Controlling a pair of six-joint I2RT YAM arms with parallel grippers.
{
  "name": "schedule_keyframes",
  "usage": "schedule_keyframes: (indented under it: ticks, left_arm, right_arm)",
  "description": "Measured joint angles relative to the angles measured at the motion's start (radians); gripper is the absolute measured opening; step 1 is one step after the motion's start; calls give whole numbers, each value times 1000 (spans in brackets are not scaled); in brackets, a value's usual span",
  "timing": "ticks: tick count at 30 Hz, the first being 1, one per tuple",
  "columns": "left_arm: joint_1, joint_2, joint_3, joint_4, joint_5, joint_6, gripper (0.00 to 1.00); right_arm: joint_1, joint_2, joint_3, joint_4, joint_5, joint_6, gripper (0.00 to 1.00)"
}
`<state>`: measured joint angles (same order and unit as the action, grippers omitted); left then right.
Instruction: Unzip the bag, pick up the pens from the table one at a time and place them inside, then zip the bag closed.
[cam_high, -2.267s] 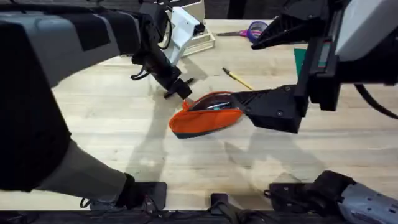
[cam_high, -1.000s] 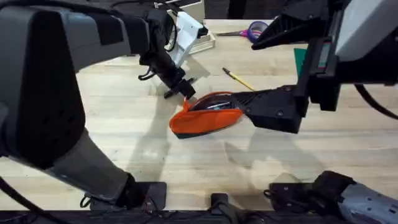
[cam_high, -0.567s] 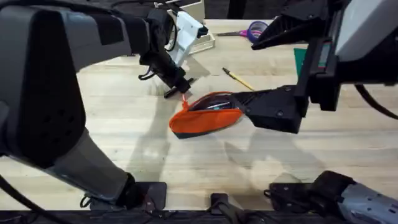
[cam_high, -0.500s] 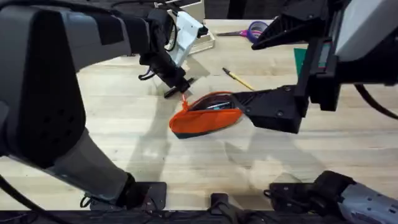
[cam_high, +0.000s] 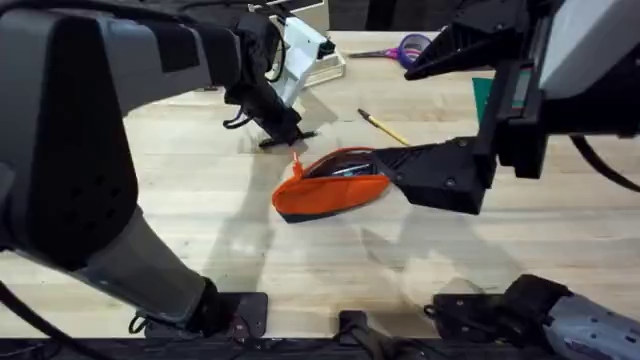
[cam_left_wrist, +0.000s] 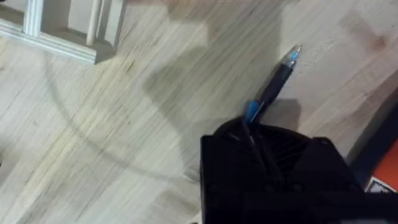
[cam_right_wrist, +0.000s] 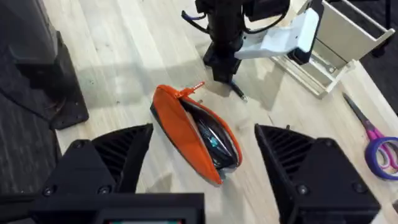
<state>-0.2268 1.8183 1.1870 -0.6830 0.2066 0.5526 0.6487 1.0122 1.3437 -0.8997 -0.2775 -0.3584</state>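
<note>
Black pen pokes from left fingers (bag nearby).

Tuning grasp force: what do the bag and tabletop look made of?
The bag: soft orange fabric, matte, sagging open along its zipper; probably woven cloth. The table: light wood in glued plank strips, visible grain, smooth with low sheen; looks like butcher block.

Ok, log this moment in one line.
left tool: shut on black pen | right tool: open, high above table | bag: unzipped | yellow pen: on table
</note>
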Motion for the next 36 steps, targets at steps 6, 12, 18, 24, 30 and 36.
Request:
schedule_keyframes:
  ticks: [6, 12, 18, 24, 30, 36]
  left_arm:
    - [-5, 0, 9, -31, -42, -53, 42]
    - [-6, -25, 9, -59, -89, -91, 41]
    - [-7, -151, 9, -76, -103, -120, 41]
    - [-46, -291, 9, -108, -118, -144, 41]
    - [-147, -385, 9, -134, -129, -208, 41]
    - [-258, -443, 9, -137, -152, -320, 41]
  right_arm:
    - [0, 0, 0, 1, 0, 0, 998]
    - [0, 0, 0, 1, 0, 0, 998]
    - [0, 0, 0, 1, 0, 0, 998]
    - [0, 0, 0, 2, 0, 0, 998]
    - [0, -17, 0, 3, 0, 0, 998]
    - [0, -85, 0, -2, 0, 0, 998]
